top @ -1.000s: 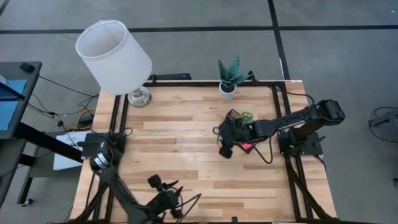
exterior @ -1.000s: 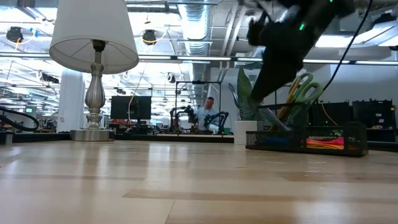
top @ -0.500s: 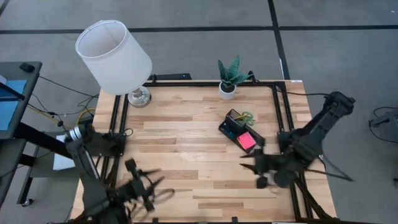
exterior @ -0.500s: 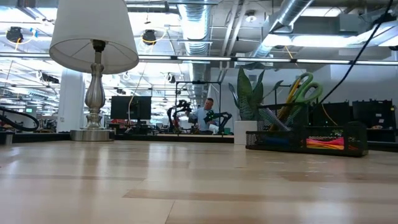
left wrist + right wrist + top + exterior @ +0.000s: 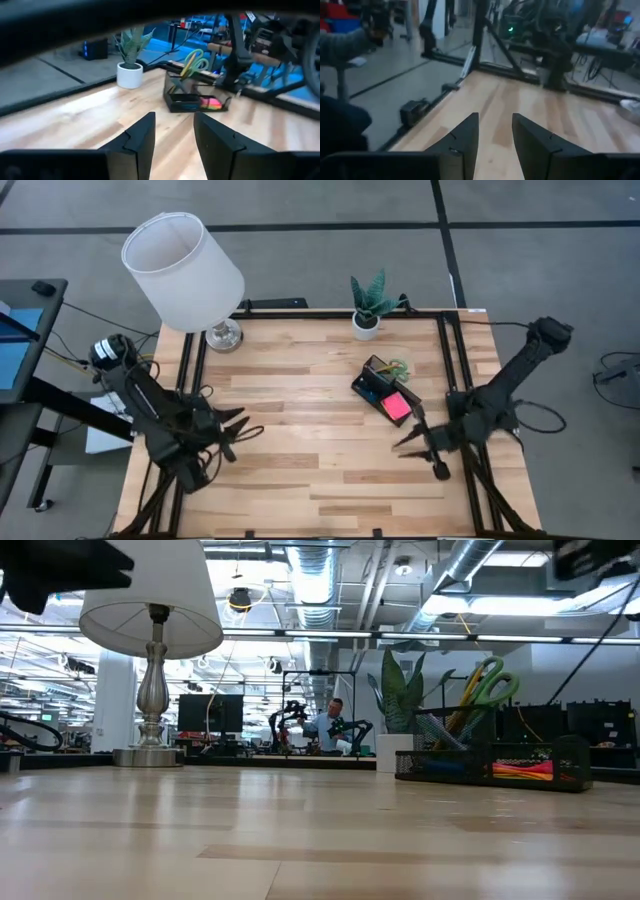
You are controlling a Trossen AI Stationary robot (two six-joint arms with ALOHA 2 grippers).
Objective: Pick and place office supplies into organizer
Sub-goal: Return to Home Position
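Hovering open and empty, my right claw (image 5: 400, 448) is near the organizer (image 5: 362, 385), which lies diagonally on the tabletop (image 5: 290, 380); my left claw (image 5: 250, 423), also open, is well apart.

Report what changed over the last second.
The right end effector pulled back from over the organizer to the right side of the table. The left end effector swung from the near edge to the left side. Both are open, empty. Organizer, lamp and plant stayed put.
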